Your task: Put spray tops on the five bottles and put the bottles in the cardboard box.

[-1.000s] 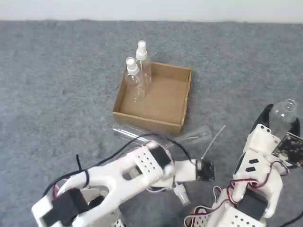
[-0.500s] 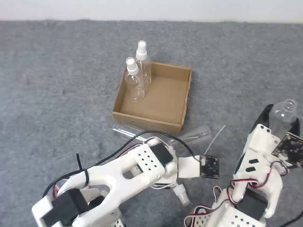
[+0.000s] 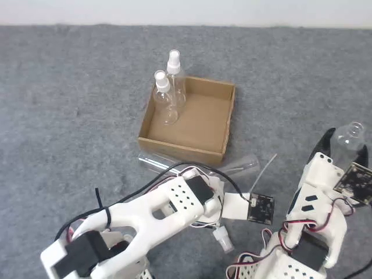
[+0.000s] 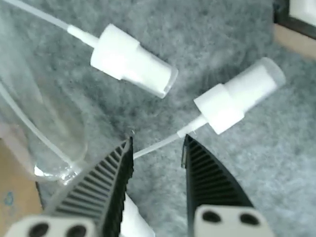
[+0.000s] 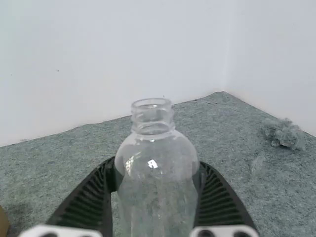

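My left gripper (image 4: 158, 143) hangs open just above the carpet, its tips on either side of the thin tube of a white spray top (image 4: 239, 101). A second spray top (image 4: 131, 61) lies beside it, and a clear bottle (image 4: 44, 128) lies close by. My right gripper (image 5: 155, 170) is shut on a clear bottle (image 5: 155, 163) with no top, held upright off the carpet (image 3: 350, 135). The cardboard box (image 3: 226, 125) holds two capped bottles (image 3: 164, 99) standing in its back left corner.
Two clear bottles (image 3: 174, 165) (image 3: 241, 164) lie on the grey carpet along the box's front wall. A loose spray top (image 3: 222, 238) lies under the left arm (image 3: 174, 206), a thin tube (image 3: 264, 171) to its right. Open carpet surrounds the box.
The left arm's wrist has shifted right and a little farther back over the loose spray tops. The right arm and its bottle have kept still.
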### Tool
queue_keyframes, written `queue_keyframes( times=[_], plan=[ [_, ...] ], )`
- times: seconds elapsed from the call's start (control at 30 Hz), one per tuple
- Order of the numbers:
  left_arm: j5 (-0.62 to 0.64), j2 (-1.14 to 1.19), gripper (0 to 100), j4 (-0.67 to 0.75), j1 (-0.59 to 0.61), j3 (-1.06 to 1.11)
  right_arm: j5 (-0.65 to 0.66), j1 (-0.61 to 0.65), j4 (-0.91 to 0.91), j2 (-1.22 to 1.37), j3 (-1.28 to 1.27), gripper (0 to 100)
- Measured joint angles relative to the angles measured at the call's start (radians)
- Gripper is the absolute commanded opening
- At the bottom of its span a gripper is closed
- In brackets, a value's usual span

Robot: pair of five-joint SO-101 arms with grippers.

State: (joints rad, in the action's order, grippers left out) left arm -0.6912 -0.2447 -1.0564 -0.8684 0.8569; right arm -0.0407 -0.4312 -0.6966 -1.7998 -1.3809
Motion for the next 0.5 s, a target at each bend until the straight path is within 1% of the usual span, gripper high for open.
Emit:
queue_keyframes(
  times=[0.13,0.2,0.3,0.43,0.5],
  plan=[
    [-0.043,0.031,15,0.000,-0.002,0.000,0.000,0.000,0.000,0.000,0.000,3.7],
    [-0.052,0.081,15,0.003,-0.002,-0.002,0.000,0.000,0.000,0.000,0.000,3.7],
    [-0.055,0.184,14,-0.012,-0.002,-0.061,0.000,0.000,0.000,0.000,0.000,3.7],
    [-0.055,0.264,6,-0.066,-0.002,-0.137,0.000,0.000,0.000,0.000,0.000,3.7],
    [-0.057,0.265,4,-0.083,-0.005,-0.140,0.000,0.000,0.000,0.000,0.000,3.7]
  ],
)
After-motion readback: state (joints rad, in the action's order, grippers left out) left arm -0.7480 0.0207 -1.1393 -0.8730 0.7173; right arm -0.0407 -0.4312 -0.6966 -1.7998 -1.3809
